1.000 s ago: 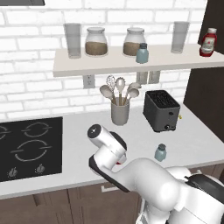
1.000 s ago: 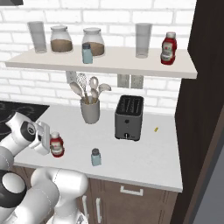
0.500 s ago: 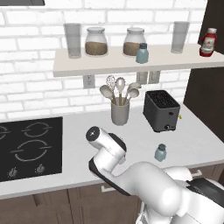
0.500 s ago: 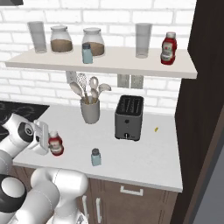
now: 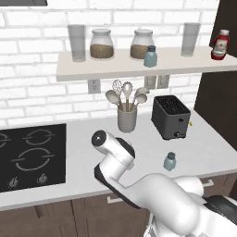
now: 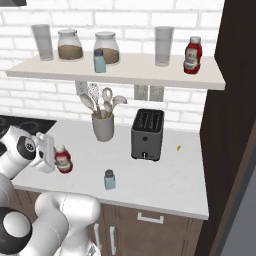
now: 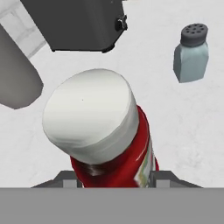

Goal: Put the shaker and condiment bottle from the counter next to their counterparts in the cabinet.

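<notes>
The red condiment bottle (image 7: 131, 162) with its pale cap sits between my finger tips (image 7: 70, 179) in the hand view, slightly tilted. My gripper (image 6: 54, 158) is shut on it just above the counter, left of the utensil crock. The loose blue-grey shaker (image 6: 109, 179) stands on the counter's front part, also seen as the shaker (image 5: 170, 161) and the shaker (image 7: 191, 53). On the beige shelf (image 6: 125, 75) stand the matching shaker (image 6: 100, 61) and the matching red bottle (image 6: 192, 55).
A dark toaster (image 6: 147, 134) and a grey utensil crock (image 6: 102, 126) stand at the back of the counter. Two brown-filled jars (image 5: 102, 44) and two tall glasses (image 5: 77, 42) share the shelf. A black hob (image 5: 28, 155) lies at the left; a dark cabinet panel (image 6: 235, 100) rises at the right.
The arm has drawn in a little, and the red bottle in the gripper has risen slightly off the counter. The shaker has not moved.
</notes>
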Controlling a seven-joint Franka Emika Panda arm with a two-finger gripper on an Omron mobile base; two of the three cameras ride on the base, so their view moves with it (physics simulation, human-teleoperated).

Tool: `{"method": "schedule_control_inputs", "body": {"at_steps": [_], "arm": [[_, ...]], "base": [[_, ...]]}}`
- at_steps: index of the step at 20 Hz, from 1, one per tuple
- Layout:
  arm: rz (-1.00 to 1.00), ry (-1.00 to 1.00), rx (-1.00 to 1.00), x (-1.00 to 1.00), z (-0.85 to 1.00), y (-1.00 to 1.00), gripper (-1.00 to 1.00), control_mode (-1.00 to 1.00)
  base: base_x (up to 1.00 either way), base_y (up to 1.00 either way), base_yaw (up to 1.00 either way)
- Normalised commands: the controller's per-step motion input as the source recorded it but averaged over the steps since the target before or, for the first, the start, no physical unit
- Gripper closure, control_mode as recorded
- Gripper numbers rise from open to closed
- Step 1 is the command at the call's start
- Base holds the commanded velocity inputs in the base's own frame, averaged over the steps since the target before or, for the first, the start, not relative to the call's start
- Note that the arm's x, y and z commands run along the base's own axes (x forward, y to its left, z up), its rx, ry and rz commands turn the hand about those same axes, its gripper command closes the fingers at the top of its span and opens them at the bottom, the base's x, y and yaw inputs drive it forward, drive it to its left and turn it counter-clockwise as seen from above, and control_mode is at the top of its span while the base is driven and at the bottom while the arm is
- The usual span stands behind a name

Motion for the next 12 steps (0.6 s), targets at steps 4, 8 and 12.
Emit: {"method": "schedule_control_inputs", "body": {"at_steps": [4,8,12], "arm": [[0.01,0.00,0.00,0.00,0.38,0.00,1.00,-1.00],[0.01,0.00,-0.02,0.00,0.33,0.00,1.00,-1.00],[0.02,0.00,-0.05,0.00,0.33,-0.03,1.00,-1.00]], "base": [[0.00,0.00,0.00],[0.00,0.00,0.00],[0.00,0.00,0.00]]}}
